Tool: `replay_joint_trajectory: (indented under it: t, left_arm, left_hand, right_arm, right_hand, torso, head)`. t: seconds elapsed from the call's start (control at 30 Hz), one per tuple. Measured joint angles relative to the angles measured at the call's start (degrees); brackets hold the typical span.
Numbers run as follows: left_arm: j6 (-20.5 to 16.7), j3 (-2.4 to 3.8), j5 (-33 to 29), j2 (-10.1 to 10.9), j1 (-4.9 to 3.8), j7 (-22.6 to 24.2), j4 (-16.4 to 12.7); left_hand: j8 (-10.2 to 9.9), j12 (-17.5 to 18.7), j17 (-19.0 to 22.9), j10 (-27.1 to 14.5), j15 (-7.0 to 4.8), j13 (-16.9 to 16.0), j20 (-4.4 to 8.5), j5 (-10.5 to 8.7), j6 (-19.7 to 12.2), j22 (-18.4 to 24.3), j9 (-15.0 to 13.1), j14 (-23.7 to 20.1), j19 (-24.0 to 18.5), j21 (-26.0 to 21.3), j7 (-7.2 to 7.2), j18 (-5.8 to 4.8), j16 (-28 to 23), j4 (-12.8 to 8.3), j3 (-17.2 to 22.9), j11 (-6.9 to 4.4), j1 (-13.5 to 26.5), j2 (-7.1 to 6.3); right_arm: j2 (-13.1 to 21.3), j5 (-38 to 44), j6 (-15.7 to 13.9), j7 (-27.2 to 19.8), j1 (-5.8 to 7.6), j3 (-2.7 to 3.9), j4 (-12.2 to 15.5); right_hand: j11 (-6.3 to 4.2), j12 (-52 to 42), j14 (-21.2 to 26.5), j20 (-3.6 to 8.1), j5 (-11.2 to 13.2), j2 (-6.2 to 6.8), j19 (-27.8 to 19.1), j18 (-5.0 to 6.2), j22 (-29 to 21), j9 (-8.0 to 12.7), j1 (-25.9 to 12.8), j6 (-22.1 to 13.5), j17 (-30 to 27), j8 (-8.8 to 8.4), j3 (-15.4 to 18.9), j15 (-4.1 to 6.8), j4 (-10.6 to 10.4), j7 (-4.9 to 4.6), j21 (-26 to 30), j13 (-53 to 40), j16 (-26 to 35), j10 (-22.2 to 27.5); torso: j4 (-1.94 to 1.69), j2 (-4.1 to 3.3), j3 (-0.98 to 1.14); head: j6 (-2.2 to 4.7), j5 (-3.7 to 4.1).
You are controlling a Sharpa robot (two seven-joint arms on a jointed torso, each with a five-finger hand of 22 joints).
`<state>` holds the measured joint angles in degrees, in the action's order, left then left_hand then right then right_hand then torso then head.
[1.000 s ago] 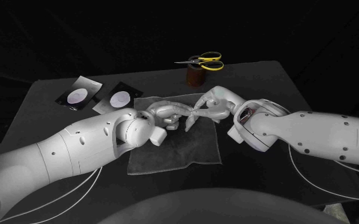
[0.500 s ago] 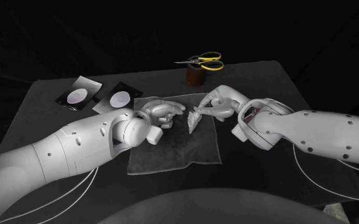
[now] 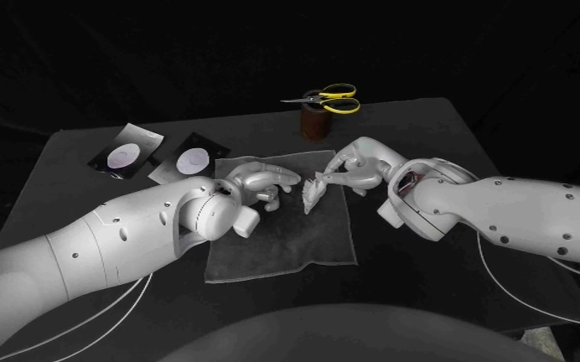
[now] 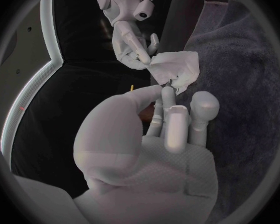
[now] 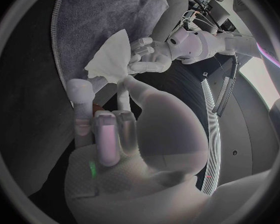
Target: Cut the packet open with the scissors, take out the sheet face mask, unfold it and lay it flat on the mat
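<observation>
The white sheet mask (image 3: 317, 194), still folded narrow, hangs just above the far part of the grey mat (image 3: 284, 240). My right hand (image 3: 353, 169) pinches its upper edge from the right. My left hand (image 3: 264, 184) reaches in from the left, and in the left wrist view its thumb and a finger are near a lower corner of the mask (image 4: 177, 69). The right wrist view shows the mask (image 5: 112, 57) between my right hand (image 5: 115, 129) and my left hand (image 5: 155, 52). The yellow-handled scissors (image 3: 326, 98) lie across a brown holder (image 3: 317, 125) at the back.
Two dark packets (image 3: 127, 154) (image 3: 194, 159), each with a pale round patch, lie at the back left of the black table. The near half of the mat lies bare between my two forearms.
The two hands, close together a second ago, have drawn a little apart. The left hand went slightly down, the right hand slightly right, and the mask now hangs between them.
</observation>
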<state>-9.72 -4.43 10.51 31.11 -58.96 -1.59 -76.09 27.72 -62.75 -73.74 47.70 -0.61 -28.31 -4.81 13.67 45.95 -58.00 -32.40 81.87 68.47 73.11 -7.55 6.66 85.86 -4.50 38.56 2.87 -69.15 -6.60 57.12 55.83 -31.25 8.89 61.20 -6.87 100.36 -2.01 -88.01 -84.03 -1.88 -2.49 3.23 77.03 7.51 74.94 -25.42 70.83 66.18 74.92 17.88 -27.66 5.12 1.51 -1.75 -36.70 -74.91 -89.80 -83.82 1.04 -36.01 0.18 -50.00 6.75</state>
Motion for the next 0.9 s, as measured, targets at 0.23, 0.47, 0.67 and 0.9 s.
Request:
replay_joint_trajectory:
  t: [0.23, 0.47, 0.67, 0.9]
  left_arm:
    - [0.82, 0.00, 3.47, 0.58, 0.00, 0.80, -0.21]
    - [1.09, 0.00, 5.10, 1.93, 0.00, 1.89, -0.57]
    - [1.39, 0.01, 5.16, 3.64, 0.00, 3.08, -1.37]
    - [2.17, 0.01, 3.23, 7.22, 0.00, 5.42, -3.00]
  left_hand:
    - [-1.34, 1.07, 1.53, -0.42, 0.47, 1.25, -0.54, 0.00, -0.51, 1.08, 1.42, -0.89, -0.53, -0.78, -0.51, 0.00, -0.29, 0.16, -0.15, 0.42, -0.53, -0.03]
    - [-1.86, 2.30, 3.81, -0.71, 0.72, 2.45, -0.73, 0.00, -0.52, 2.80, 2.31, -1.93, -1.54, -1.84, -0.51, -0.01, -1.07, 0.31, -0.62, 0.71, -0.77, -0.26]
    - [-2.14, 2.85, 6.03, -0.71, 0.83, 3.18, -0.87, 0.00, -0.48, 4.66, 2.78, -3.27, -2.81, -3.27, -0.55, 0.89, -2.12, 0.48, -0.79, 0.71, -1.06, 0.03]
    - [-2.23, 3.30, 7.65, -0.70, 0.83, 3.73, -0.93, 0.00, -0.18, 5.68, 3.09, -4.28, -3.39, -3.95, -0.84, 0.89, -2.52, 0.35, -0.98, 0.72, -1.28, -0.20]
  right_arm:
    - [2.34, 0.12, 1.45, 1.15, -0.02, -0.14, 0.29]
    - [3.02, -0.45, 1.70, 1.20, -0.48, -0.28, 0.99]
    - [1.84, -2.16, -0.05, -0.92, -0.49, -0.29, 1.21]
    - [-0.91, -4.78, -2.94, -4.60, 0.90, -0.26, 1.19]
  right_hand:
    - [-0.02, 0.07, 0.01, 0.00, 0.06, 0.00, 0.00, -0.02, 0.01, 0.00, 0.00, -0.01, -0.02, 0.00, 0.00, -0.01, 0.00, 0.01, 0.00, 0.01, 0.01, -0.02]
    - [-0.16, -0.13, 0.01, 0.00, -0.17, 0.00, 0.00, -0.06, 0.00, 0.00, 0.00, -0.10, 0.00, 0.00, 0.00, -0.01, 0.01, 0.10, 0.49, -0.02, 0.15, -0.16]
    - [-0.16, -0.14, 0.02, 0.00, -0.16, 0.00, 0.00, -0.09, -0.04, 0.00, 0.00, -0.10, 0.02, 0.00, 0.00, -0.02, 0.01, 0.10, 0.77, -0.03, 0.00, -0.16]
    - [-0.13, -0.14, 0.10, 0.00, -0.15, 0.00, 0.00, -0.33, -0.03, 0.00, 0.00, -0.10, 0.04, 0.00, 0.00, -0.10, 0.01, 0.10, 0.97, -0.03, 0.00, -0.14]
  torso:
    - [0.04, 0.00, 0.01]
    - [0.14, 0.05, 0.07]
    - [-0.01, 0.08, 0.03]
    - [-0.10, 0.09, -0.18]
  head:
    - [0.00, 0.26]
    - [0.00, 0.42]
    - [0.00, 0.49]
    - [0.00, 0.30]
